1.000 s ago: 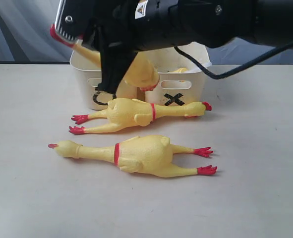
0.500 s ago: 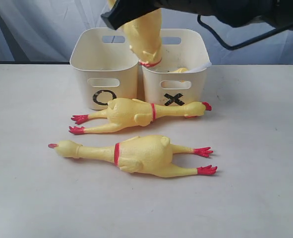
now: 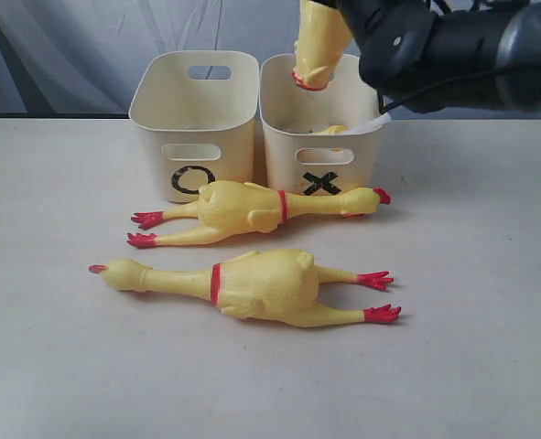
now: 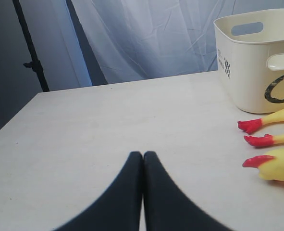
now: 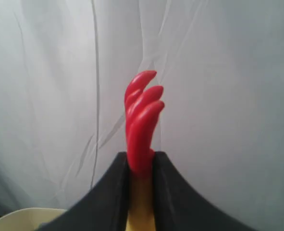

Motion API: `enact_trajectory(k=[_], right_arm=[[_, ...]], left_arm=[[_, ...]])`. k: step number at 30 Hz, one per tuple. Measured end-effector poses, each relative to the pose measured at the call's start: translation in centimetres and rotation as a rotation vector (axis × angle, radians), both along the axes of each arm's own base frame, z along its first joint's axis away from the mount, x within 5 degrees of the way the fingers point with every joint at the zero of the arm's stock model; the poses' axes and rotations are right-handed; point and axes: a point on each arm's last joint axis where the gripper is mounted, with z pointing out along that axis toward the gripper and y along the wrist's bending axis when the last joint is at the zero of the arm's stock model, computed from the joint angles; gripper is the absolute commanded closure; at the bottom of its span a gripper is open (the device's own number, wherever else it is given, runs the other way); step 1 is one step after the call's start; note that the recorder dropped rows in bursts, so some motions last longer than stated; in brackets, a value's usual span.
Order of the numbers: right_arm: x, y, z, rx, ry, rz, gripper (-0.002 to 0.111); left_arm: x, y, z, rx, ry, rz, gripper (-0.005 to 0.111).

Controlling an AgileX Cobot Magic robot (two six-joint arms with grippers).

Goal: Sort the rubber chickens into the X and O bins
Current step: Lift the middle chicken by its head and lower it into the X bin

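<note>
Held chicken (image 3: 318, 46) now hangs neck-down right above the X bin (image 3: 362, 160), its red neck band just over the rim. A second ago it sat lower, in front of the O bin (image 3: 151, 146) beside the X bin, with the arm blocking both tubs. Half a second ago it was over the seam between them. So it has swung across to the X bin side, and the carry looks nearly done, with only the drop left.

Right claw (image 5: 141, 166) is clenched on the chicken's leg, with the red foot (image 5: 141, 115) sticking out past the jaws.

Second chicken (image 3: 243, 208) lies just in front of the X bin, unmoved. Larger chicken (image 3: 261, 285) lies nearer the camera on the table (image 3: 490, 320), also unmoved. Both are still unsorted.

A yellow bit shows inside the X bin, can't tell what.

Left claw (image 4: 142, 161) is clenched on nothing, well away from the X bin on the O bin's far side.
</note>
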Motion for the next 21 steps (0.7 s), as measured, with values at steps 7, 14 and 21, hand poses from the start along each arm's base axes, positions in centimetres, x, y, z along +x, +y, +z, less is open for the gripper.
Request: enact_trajectory(k=[7,14,21], right_arm=[[3.5,2.8,-4.8,-0.226,-0.015,0.04,0.109],[5.3,3.2,-5.3,-0.377,-0.041,0.054,0.109],[6.7,1.9,-6.9,-0.495,0.002,0.05,0.109]], left_arm=[[0.0,0.0,0.0,0.0,0.0,0.0,0.107],[0.0,0.0,0.0,0.0,0.0,0.0,0.107],[0.0,0.0,0.0,0.0,0.0,0.0,0.107]])
